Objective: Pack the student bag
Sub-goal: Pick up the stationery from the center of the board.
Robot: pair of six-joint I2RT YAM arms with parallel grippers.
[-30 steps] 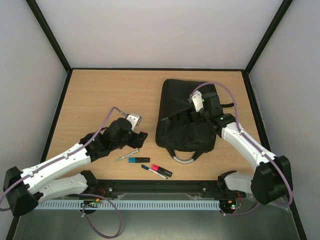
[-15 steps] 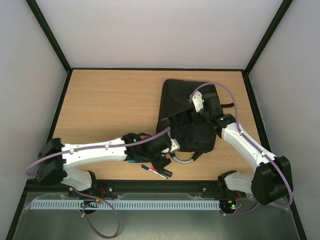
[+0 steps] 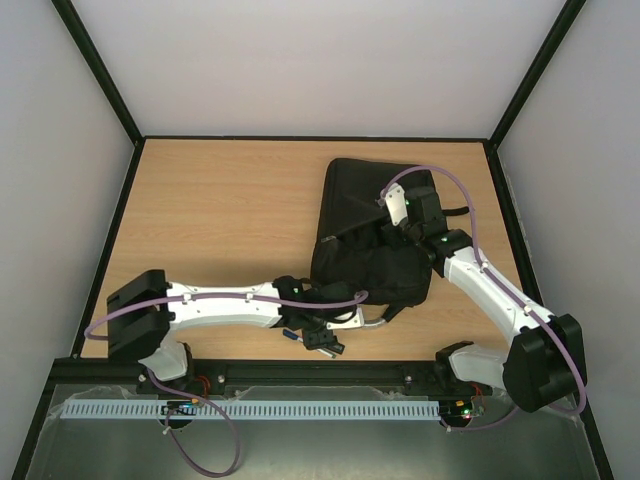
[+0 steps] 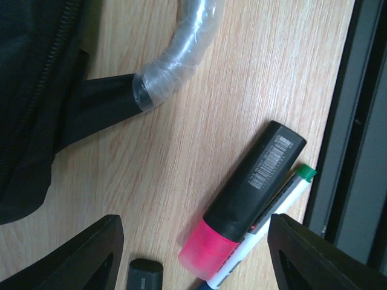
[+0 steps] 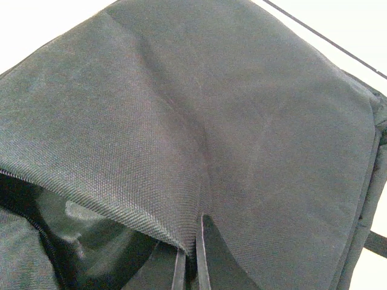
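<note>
The student bag (image 3: 370, 210), a big black backpack, lies at the right of the table. Its front flap is lifted, and my right gripper (image 3: 392, 232) is shut on the flap's edge. In the right wrist view the fabric (image 5: 211, 121) is pinched between the fingers (image 5: 208, 260) and the dark opening shows at the lower left. My left gripper (image 4: 199, 254) hangs open over a pink-and-black highlighter (image 4: 248, 193) lying against a white pen with a green cap (image 4: 290, 187). Neither finger touches them. The bag's near edge (image 4: 30, 90) lies just beyond.
The bag's plastic-wrapped grey handle loop (image 4: 181, 54) curves out toward the table's front edge. The dark end of another marker (image 4: 145, 275) lies beside the highlighter. The black front rail (image 4: 363, 121) runs close by the pens. My left arm (image 3: 220, 305) stretches along the front edge.
My left arm has swung right from the table's left-middle to the pens in front of the bag. The right gripper has kept hold of the flap without moving.
</note>
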